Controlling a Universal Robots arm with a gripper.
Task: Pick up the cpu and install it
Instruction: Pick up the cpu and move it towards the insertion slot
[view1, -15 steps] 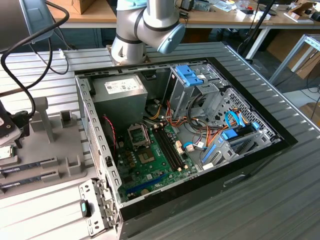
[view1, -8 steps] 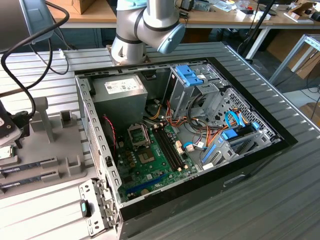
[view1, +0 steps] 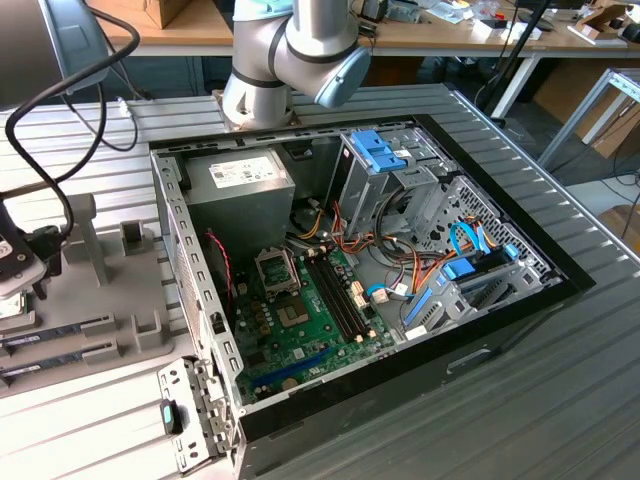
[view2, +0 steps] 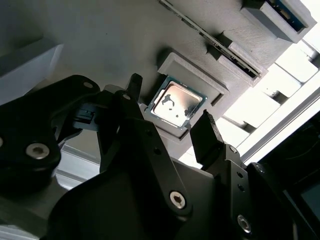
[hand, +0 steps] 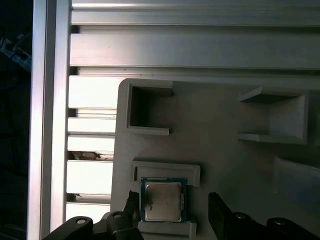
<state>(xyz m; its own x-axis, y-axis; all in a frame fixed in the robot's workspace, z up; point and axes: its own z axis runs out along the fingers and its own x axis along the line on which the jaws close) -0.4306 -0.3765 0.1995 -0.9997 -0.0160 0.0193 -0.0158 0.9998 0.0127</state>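
— Step?
— Pickup. Fingers (view2: 209, 131) open, one on either side of the cpu (view2: 176, 104).
— Where's it sitting?
— Flat in a grey tray (hand: 215, 125) pocket. I'd say a clean grip needs both edges met squarely.

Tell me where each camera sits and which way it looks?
Exterior view: off the arm, high up, looking down into the open computer case; the arm shows.
First wrist view: on the arm, facing the cpu in its grey holder; the pincer shows.
Second wrist view: on the arm, slanting past the pincer at the cpu.
Shared: both wrist views see the cpu inside the open pincer.
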